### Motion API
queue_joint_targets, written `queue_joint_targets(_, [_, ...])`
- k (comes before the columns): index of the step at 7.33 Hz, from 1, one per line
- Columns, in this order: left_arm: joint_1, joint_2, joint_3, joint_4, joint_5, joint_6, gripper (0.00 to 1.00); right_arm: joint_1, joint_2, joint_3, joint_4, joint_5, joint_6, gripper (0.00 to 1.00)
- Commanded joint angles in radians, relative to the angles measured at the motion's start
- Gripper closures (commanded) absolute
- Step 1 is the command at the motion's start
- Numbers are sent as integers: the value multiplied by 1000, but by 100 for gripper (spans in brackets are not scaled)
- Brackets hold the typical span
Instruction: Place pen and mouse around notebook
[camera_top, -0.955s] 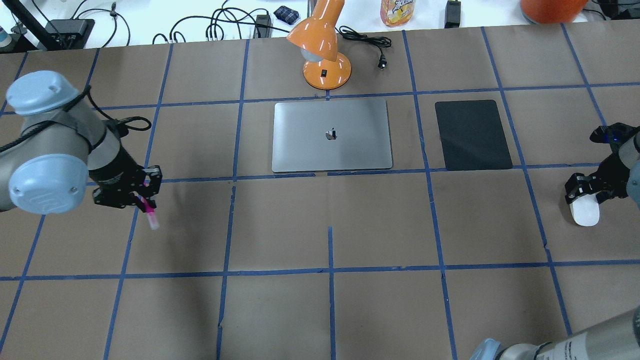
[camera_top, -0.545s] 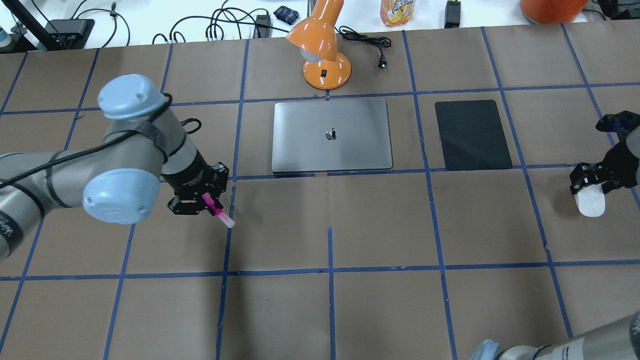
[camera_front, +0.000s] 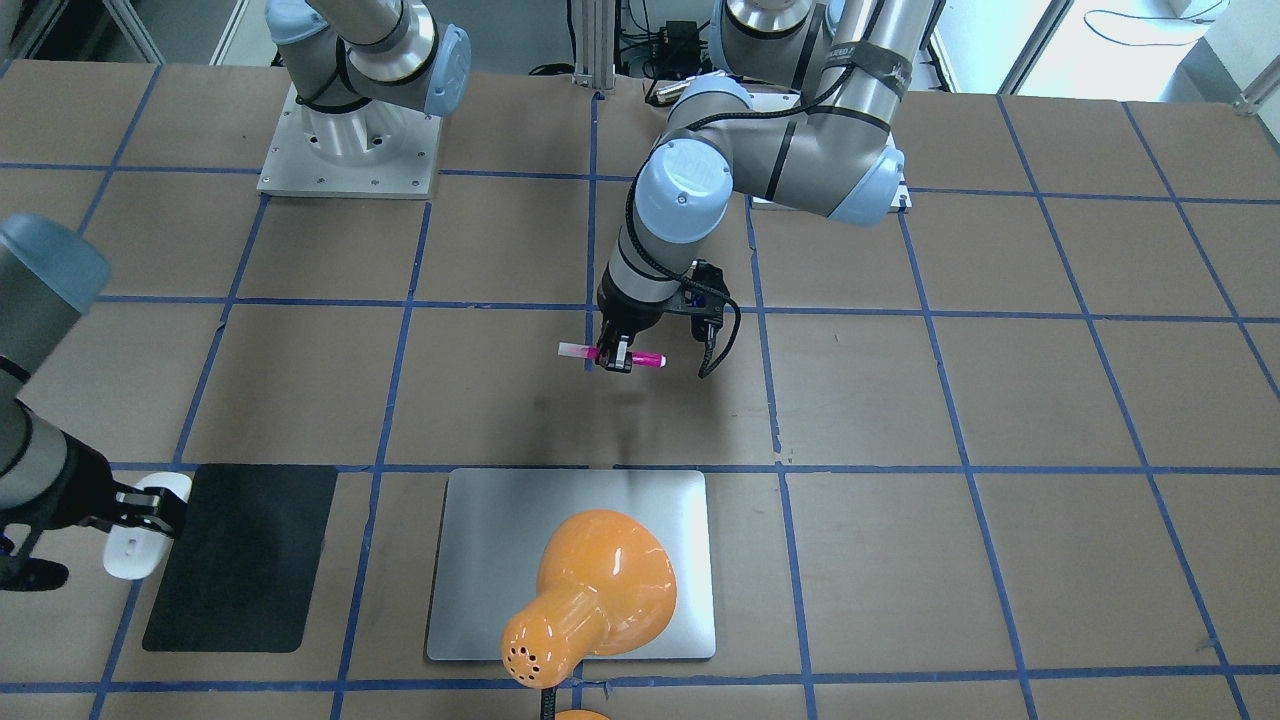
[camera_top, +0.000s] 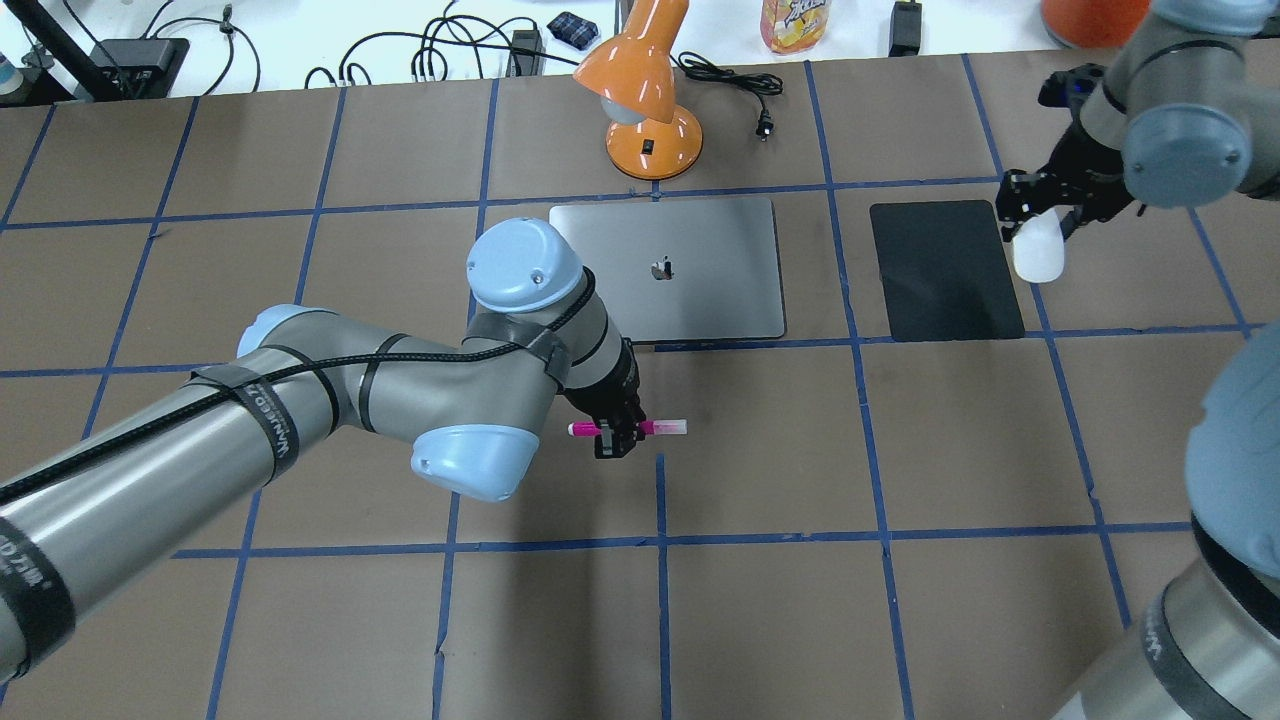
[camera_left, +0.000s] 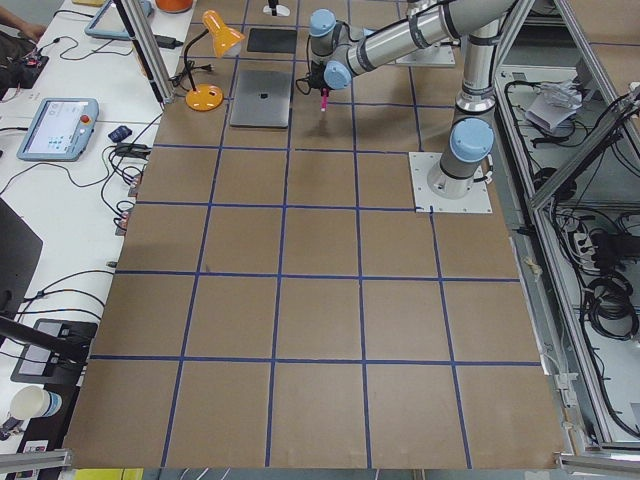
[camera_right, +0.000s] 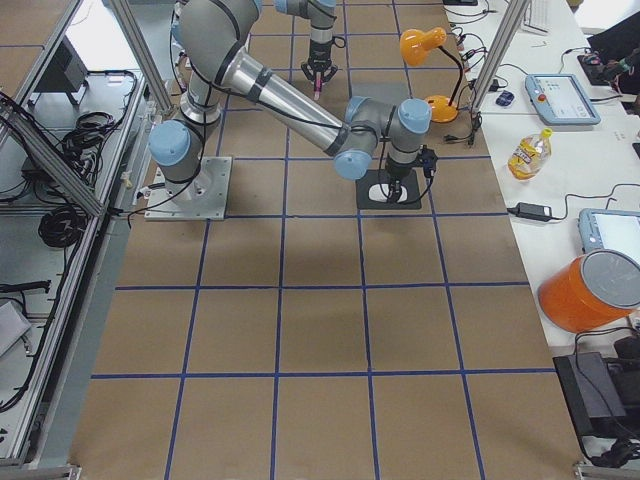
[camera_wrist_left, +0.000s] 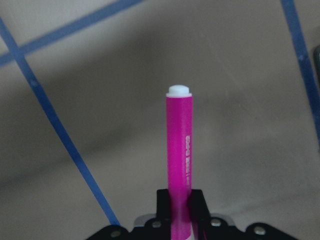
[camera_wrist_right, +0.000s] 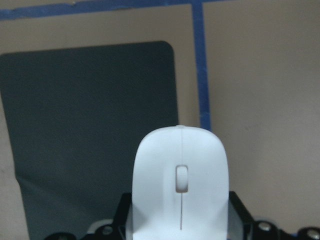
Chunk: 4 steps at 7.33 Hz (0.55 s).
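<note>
Here, the left claw (camera_top: 612, 438) is clenched on the pen (camera_top: 655, 427), gripping the pink barrel near its middle so that both ends stick out sideways. The pen lies level and roughly parallel to the near edge of the notebook (camera_top: 720, 290). It is held above the brown-papered surface (camera_top: 800, 620) (a soft shadow falls on the paper beneath it in the front-facing view). It hangs near that edge on the robot's side, apart from the notebook, with its pale cap end toward the robot's right and its white tip toward the left. In the left wrist view the tip points away from the camera, over bare paper crossed by a blue tape line (camera_wrist_left: 60, 145).

The right claw (camera_top: 1036, 215) grasps the mouse (camera_top: 1037, 255) by its sides. The mouse is at the right-hand edge of the black mat (camera_top: 940, 270), and the right wrist view shows it over the border between mat and paper. It is held clear of the surface. The mat lies between mouse and notebook. The notebook rests flat, with the orange lamp (camera_top: 655, 140) standing just beyond its far edge.
</note>
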Motion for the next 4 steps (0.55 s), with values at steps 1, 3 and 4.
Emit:
queue_joint_targets(1, [-19, -99, 84, 10, -17, -206, 100, 69, 76, -37, -57, 2, 120, 65])
queue_joint_targets(3, [-28, -147, 111, -29, 7, -217, 100, 76, 78, -19, -48, -3, 128, 65])
queue_joint_targets(4, [-40, -158, 106, -30, 35, -216, 100, 79, 72, 5, -51, -24, 107, 64])
